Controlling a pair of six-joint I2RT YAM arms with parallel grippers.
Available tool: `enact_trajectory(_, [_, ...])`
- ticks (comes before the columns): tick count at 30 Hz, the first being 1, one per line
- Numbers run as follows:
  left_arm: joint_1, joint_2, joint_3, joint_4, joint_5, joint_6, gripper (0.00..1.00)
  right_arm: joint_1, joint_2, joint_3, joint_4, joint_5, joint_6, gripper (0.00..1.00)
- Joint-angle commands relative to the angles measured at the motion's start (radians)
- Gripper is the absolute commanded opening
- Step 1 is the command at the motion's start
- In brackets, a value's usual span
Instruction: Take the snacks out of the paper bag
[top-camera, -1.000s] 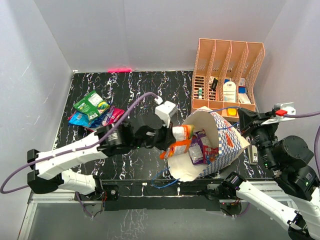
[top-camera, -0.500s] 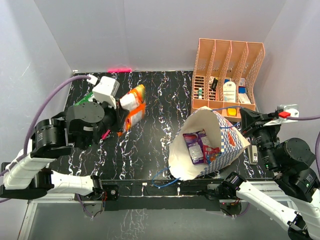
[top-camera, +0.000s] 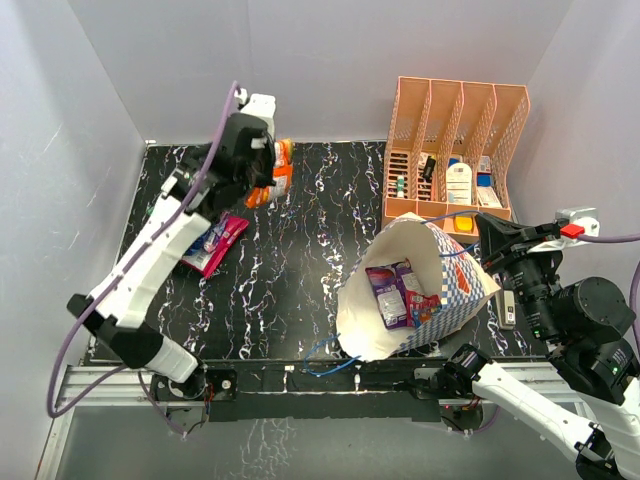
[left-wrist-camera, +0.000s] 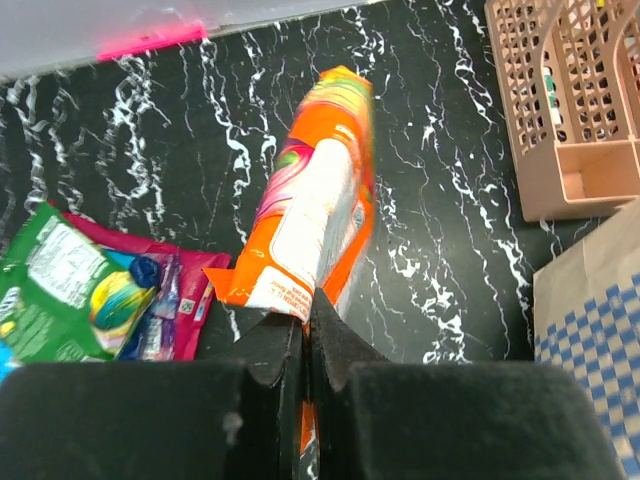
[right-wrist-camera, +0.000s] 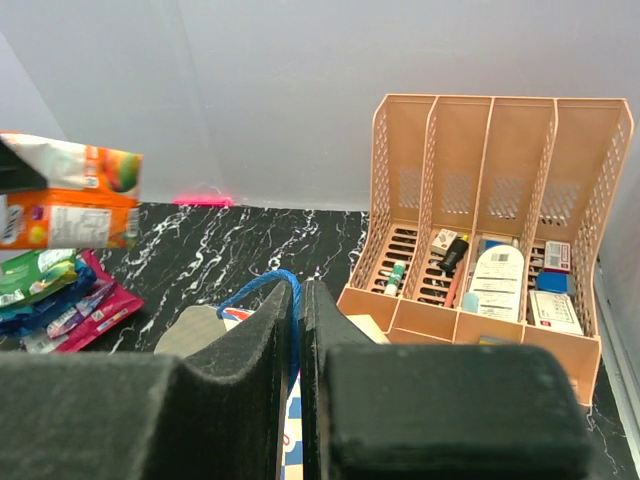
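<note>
My left gripper (top-camera: 262, 186) is shut on an orange snack packet (top-camera: 279, 170) and holds it above the back left of the table; the left wrist view shows the packet (left-wrist-camera: 315, 210) pinched at its lower edge between the jaws of the gripper (left-wrist-camera: 308, 300). The blue-and-white checkered paper bag (top-camera: 455, 285) lies open at the right with a purple packet (top-camera: 392, 292) inside. My right gripper (right-wrist-camera: 300, 300) is shut on the bag's blue cord handle (right-wrist-camera: 252, 287) and appears in the top view (top-camera: 492, 240) at the bag's rim. Green (left-wrist-camera: 50, 290) and magenta (top-camera: 216, 243) packets lie at the left.
A peach-orange slotted organizer (top-camera: 455, 110) with small items stands at the back right, just behind the bag; it also shows in the right wrist view (right-wrist-camera: 490, 150). Grey walls enclose the black marbled table (top-camera: 300, 270). A pink strip (top-camera: 236, 140) lies at the back edge.
My left arm has lifted the orange packet out of the bag's mouth and carried it left and back across the table. The right gripper and the bag have stayed in place.
</note>
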Motion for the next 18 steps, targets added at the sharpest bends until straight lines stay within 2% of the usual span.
enact_trajectory(1, [0.260, -0.009, 0.020, 0.153, 0.301, -0.091, 0.00, 0.005, 0.002, 0.025, 0.052, -0.036, 0.016, 0.07])
enact_trajectory(5, [0.495, -0.018, -0.109, 0.288, 0.534, -0.283, 0.00, 0.005, -0.017, 0.017, 0.037, -0.043, 0.039, 0.07])
enact_trajectory(12, [0.838, -0.066, -0.327, 0.489, 0.813, -0.661, 0.00, 0.004, -0.037, 0.016, 0.027, -0.052, 0.049, 0.07])
enact_trajectory(18, [1.002, -0.142, -0.534, 0.648, 0.910, -0.866, 0.00, 0.004, -0.053, 0.005, 0.025, -0.065, 0.063, 0.07])
